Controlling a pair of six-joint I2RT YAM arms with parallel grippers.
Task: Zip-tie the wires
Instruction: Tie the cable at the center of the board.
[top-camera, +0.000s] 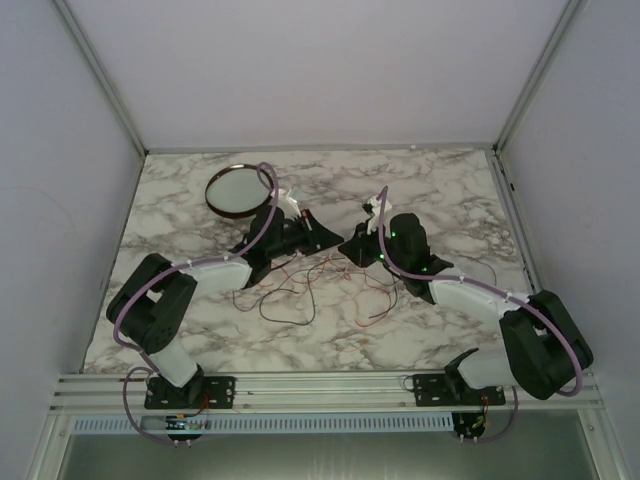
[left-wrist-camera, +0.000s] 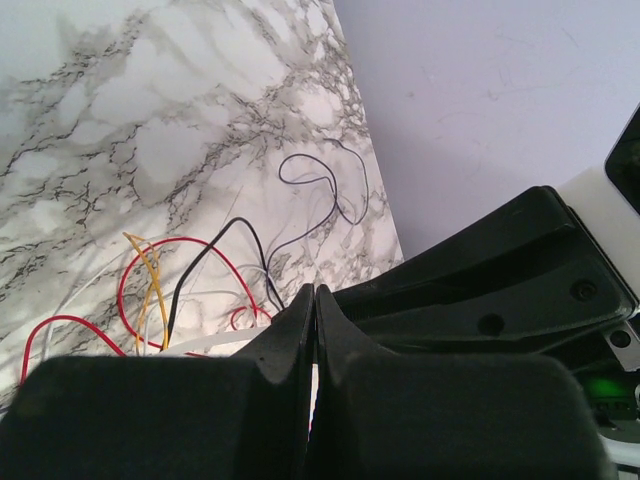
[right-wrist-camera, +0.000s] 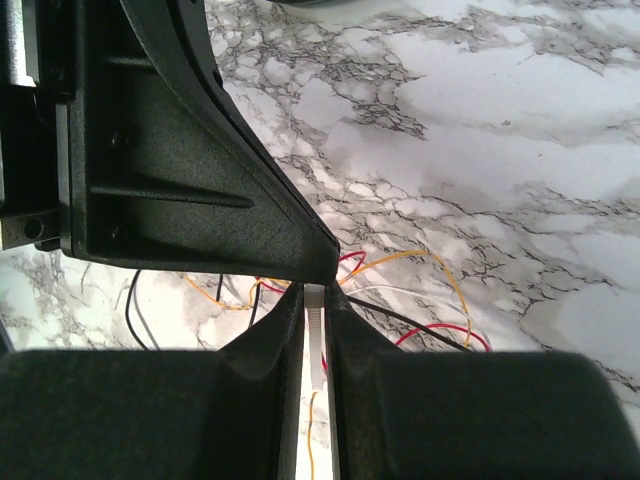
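Marble counter carries the wires, a loose red/black tangle mid-counter, just below both arms' tips. L gripper: jaws pressed shut, contents unclear. R gripper: jaws pinch a white zip tie. Likely best approach: gather strands first, keep tie taut, feed slowly w/o twisting.
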